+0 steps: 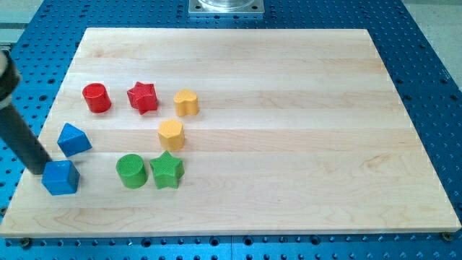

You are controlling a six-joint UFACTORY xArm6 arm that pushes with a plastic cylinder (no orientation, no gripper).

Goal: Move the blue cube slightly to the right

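Wooden worktop [289,108]: you see my tip [37,172] touching the blue cube [60,178] on its left side; no jaws in view.

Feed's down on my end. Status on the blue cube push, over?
My tip at the blue cube, on its left. Green cylinder sits in the path to the right, apart from it.
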